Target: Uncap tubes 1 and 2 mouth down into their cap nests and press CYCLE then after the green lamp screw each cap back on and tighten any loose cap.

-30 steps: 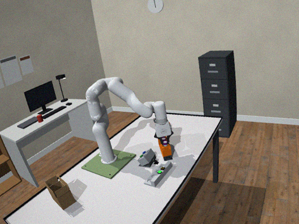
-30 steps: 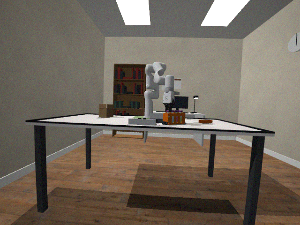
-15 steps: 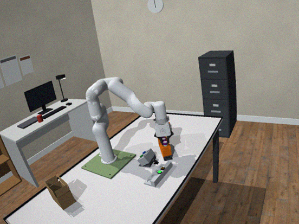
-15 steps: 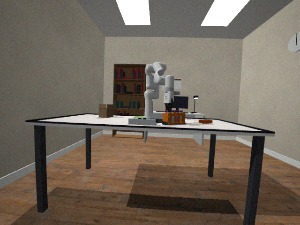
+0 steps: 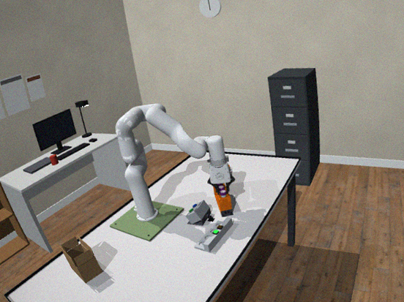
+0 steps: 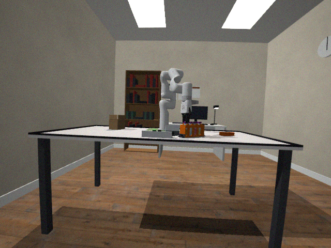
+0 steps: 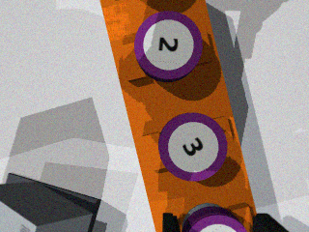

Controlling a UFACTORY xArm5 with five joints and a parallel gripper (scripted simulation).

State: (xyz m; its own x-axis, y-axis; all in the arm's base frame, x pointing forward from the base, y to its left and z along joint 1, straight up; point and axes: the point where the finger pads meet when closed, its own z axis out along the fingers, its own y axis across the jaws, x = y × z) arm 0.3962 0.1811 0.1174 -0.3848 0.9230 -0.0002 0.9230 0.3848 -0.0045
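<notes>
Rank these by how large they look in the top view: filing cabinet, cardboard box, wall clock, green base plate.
1. Filing cabinet
2. Green base plate
3. Cardboard box
4. Wall clock

The clock hangs farthest from the camera, so its true size may rank differently.

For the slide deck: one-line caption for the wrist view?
Gripper straddling cap 4 on the orange station; caps 2 and 3 seated.

In the wrist view the long orange tube rack (image 7: 145, 103) runs off the top and bottom edges. At the bottom edge, just past the rack's cap 3, a purple-rimmed grey screw cap (image 7: 212, 221) is cut off, its number out of frame. The two dark gripper fingertips beside it show only as stubs.
</notes>
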